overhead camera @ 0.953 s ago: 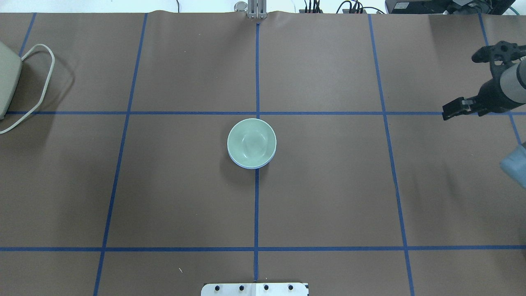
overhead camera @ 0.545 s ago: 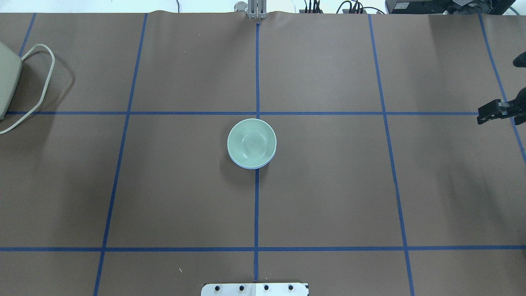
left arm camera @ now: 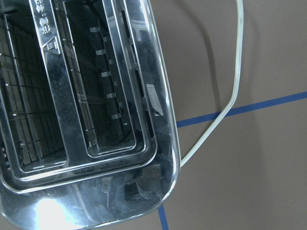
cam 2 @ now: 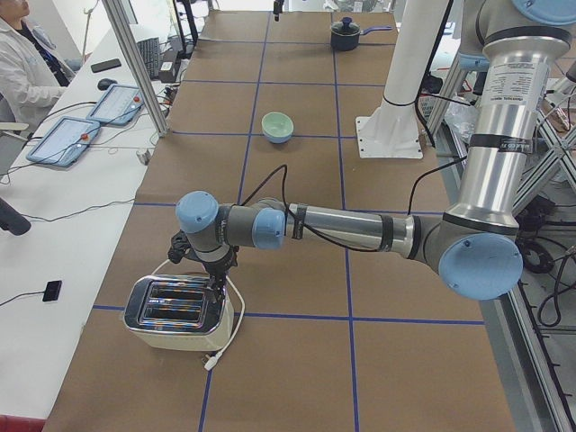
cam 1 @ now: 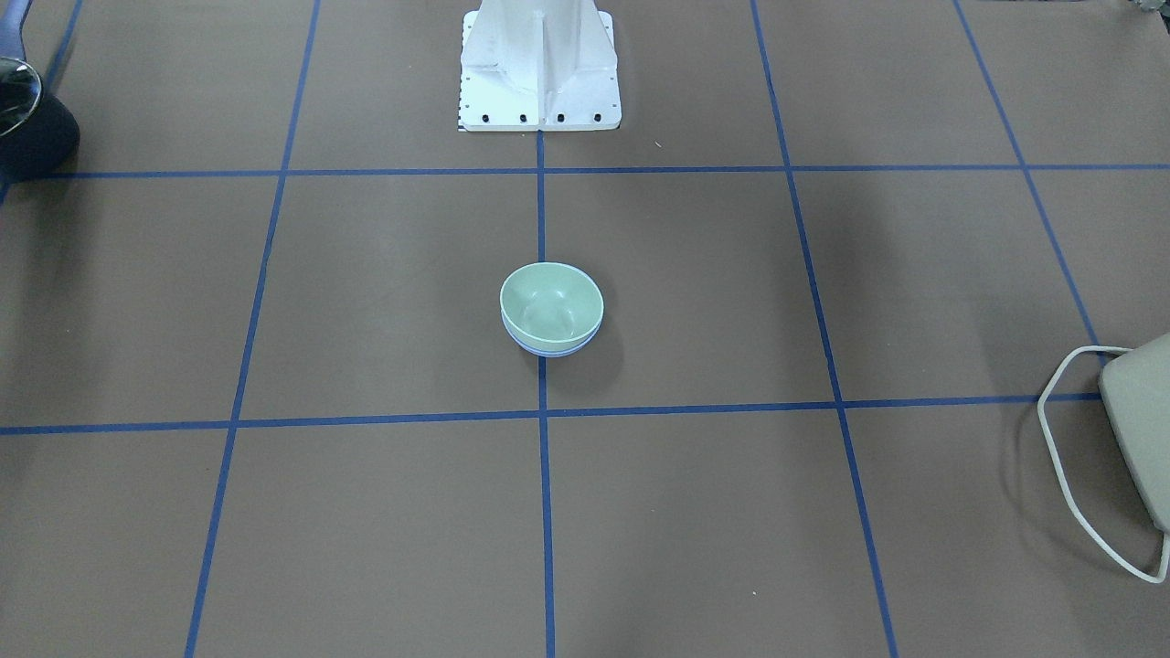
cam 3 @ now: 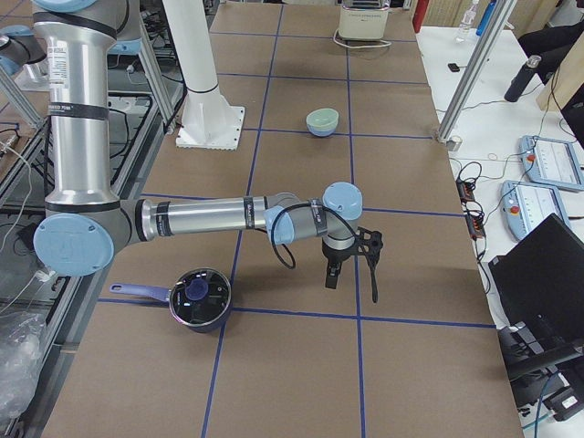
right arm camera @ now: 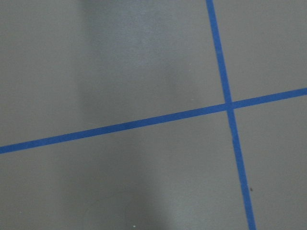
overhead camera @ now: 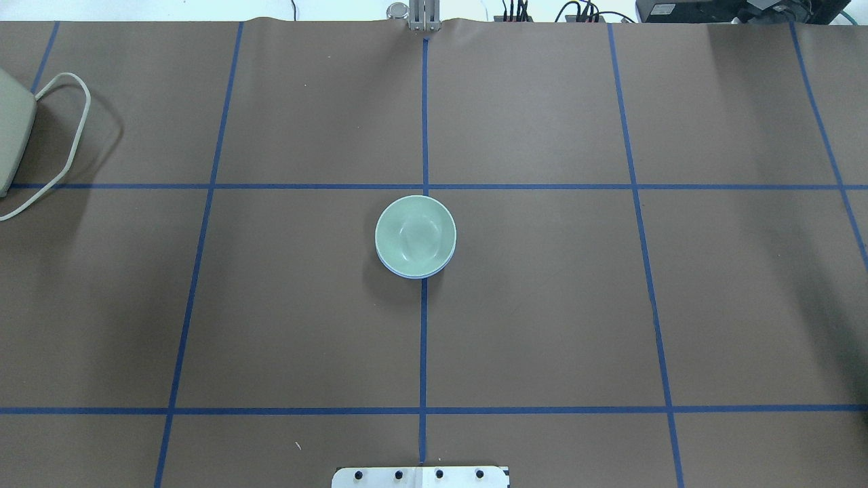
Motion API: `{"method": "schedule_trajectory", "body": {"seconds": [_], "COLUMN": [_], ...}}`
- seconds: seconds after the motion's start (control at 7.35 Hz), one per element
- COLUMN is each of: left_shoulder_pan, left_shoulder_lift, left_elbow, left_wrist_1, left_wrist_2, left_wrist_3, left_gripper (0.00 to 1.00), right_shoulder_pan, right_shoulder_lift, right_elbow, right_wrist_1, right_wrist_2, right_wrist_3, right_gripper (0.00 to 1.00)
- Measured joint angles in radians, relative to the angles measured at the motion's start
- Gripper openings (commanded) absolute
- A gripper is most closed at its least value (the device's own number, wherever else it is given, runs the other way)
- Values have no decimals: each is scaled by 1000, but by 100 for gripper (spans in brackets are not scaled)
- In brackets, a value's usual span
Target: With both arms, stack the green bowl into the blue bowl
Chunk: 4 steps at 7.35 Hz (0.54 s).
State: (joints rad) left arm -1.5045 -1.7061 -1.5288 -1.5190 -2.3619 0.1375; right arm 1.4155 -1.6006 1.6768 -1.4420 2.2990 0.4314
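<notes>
I found the green bowl (overhead camera: 415, 234) seated upright inside the blue bowl (cam 1: 548, 348) at the middle of the tabletop (overhead camera: 542, 325), well apart from every edge. Only a thin band of the blue bowl showed beneath the green rim, which I judged to follow from their equal size. The stack looked level, and I judged the task complete.

The left gripper (cam 2: 214, 270) hung over the toaster (cam 2: 175, 313) near the tabletop's left edge. The right gripper (cam 3: 351, 265) hung near the pot (cam 3: 199, 299) toward the right edge. I took both as parked clear of the stack. Both grippers were fully open.
</notes>
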Motion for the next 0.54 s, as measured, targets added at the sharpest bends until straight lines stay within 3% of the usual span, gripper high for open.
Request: {"method": "schedule_trajectory", "body": {"seconds": [0.54], "left_shoulder_pan": [1], "left_shoulder_lift": [48], "left_elbow": [14], "left_wrist_1": [-4], "left_wrist_2": [-5], "left_wrist_3": [-2], "left_gripper": [100], "right_shoulder_pan": [17], "right_shoulder_lift": [-4], "right_elbow": [2], "right_wrist_1": [-33], "right_wrist_2": [0], "right_wrist_3": [-47], "right_gripper": [100]}}
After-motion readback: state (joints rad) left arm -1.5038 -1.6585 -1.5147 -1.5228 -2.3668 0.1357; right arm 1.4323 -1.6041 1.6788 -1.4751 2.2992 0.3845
